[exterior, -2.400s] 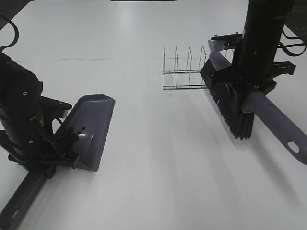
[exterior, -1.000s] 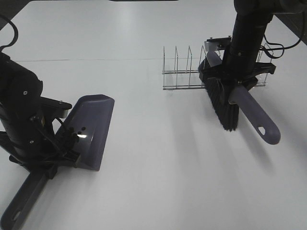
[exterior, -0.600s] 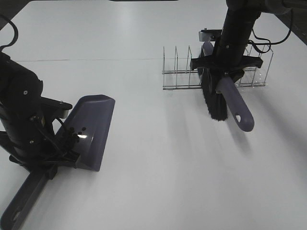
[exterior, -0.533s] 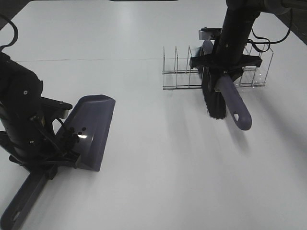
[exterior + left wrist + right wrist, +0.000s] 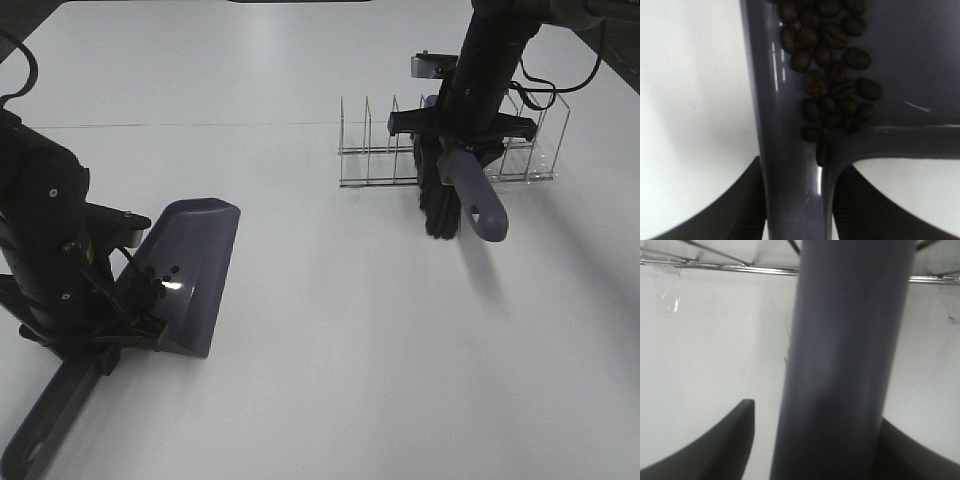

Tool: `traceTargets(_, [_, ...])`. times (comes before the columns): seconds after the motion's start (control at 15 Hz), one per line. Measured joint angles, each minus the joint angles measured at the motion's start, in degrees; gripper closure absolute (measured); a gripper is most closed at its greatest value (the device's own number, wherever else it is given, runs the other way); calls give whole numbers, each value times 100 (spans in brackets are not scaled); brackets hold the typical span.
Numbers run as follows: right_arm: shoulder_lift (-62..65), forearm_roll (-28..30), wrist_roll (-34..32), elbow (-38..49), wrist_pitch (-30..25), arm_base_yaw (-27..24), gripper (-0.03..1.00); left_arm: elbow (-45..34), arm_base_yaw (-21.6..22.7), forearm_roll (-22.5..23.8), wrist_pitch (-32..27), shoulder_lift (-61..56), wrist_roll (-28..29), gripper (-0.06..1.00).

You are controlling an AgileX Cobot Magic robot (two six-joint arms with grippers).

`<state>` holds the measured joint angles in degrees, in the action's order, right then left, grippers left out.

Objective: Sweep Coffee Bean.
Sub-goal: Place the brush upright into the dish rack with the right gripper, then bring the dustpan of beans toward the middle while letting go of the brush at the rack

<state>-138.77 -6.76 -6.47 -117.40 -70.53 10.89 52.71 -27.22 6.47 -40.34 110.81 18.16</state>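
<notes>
The coffee beans lie in a cluster inside the purple-grey dustpan, near where its handle joins; from above they show only as a few dark specks. My left gripper is shut on the dustpan's handle, with the pan flat on the white table. My right gripper is opening around the purple handle of the brush. The brush sits, black bristles down, at the front edge of the wire rack, its handle pointing toward the camera.
The wire rack with upright dividers stands at the back right of the white table. A thin line runs across the table's far part. Cables hang near the right arm.
My right arm has carried the brush leftward and back to the wire rack, turning it so the handle points forward. The left arm and dustpan have not moved.
</notes>
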Motion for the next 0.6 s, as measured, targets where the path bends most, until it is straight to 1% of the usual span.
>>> traceTargets(0.07, [0, -40, 0, 0, 6, 0, 41, 0, 0, -6, 0, 0, 0, 60])
traceTargets(0.2, [0, -46, 0, -6, 6, 0, 36, 0, 0, -6, 0, 0, 0, 60])
traceTargets(0.47, [281, -46, 6, -92, 34, 0, 34, 0, 0, -166, -11, 0, -6, 60])
traceTargets(0.6, [527, 11, 34, -97, 46, 0, 34, 40, 6, -218, -11, 6, 103, 60])
